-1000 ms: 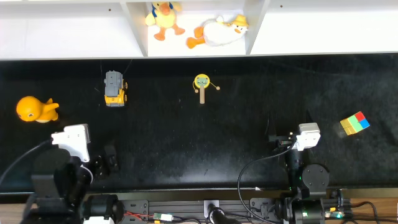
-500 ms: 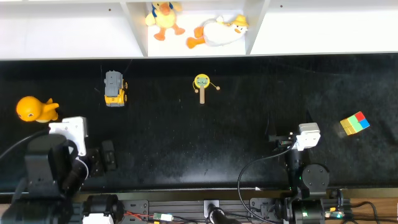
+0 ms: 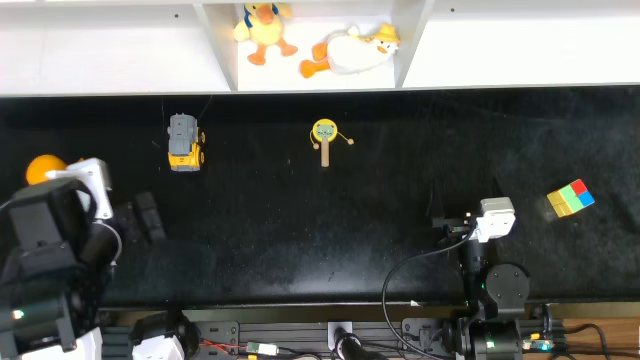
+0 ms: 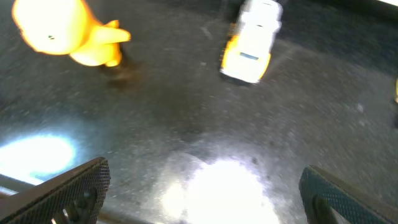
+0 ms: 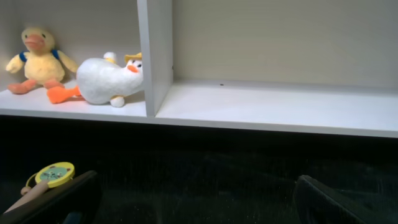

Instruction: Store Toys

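Shifted up-left since earlier, the left gripper (image 3: 137,218) is seen from above near the orange duck (image 3: 42,166), at the left edge of the mat (image 3: 300,230). From its wrist, it is shown spread wide, empty, the duck and the truck ahead on the mat. The right gripper (image 5: 199,199) is likewise spread, empty, before the shelf (image 5: 280,106).

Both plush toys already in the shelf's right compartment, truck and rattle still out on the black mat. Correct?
Wrong compartment. The yellow duck plush and the white plush are in the shelf's middle compartment, not the right one, as the top view shows. The truck and the rattle are still out on the black mat.
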{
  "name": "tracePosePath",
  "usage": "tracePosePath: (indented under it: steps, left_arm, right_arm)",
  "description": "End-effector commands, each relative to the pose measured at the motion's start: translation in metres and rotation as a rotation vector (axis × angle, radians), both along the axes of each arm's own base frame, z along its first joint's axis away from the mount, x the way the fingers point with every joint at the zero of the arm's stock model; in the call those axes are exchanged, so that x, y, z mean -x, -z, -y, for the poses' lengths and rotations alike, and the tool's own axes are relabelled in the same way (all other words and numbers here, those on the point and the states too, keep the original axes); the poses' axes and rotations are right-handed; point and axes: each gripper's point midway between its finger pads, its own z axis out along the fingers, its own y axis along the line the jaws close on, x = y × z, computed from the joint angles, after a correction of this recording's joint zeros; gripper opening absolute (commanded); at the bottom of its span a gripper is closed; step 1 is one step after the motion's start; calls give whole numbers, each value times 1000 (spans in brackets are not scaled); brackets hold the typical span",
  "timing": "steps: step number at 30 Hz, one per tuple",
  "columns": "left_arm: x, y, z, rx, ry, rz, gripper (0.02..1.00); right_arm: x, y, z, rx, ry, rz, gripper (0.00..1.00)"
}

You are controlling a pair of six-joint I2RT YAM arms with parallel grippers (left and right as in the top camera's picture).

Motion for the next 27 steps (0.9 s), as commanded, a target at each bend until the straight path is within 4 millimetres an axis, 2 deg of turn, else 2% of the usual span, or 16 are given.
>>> tracePosePath:
  steps: [1, 9, 19, 27]
  left_arm:
    - [0, -10, -16, -3, -19, 29, 996]
    - [11, -5, -56, -21, -57, 12, 993]
    - [21, 16, -96, -8, -60, -69, 996]
    - [13, 0, -137, -227, 36, -17, 996]
  right_arm:
    - [0, 3, 1, -1, 8, 1, 993]
    - [0, 3, 1, -1, 8, 1, 993]
    - [0, 3, 1, -1, 8, 1, 996]
    - [0, 3, 1, -1, 8, 1, 996]
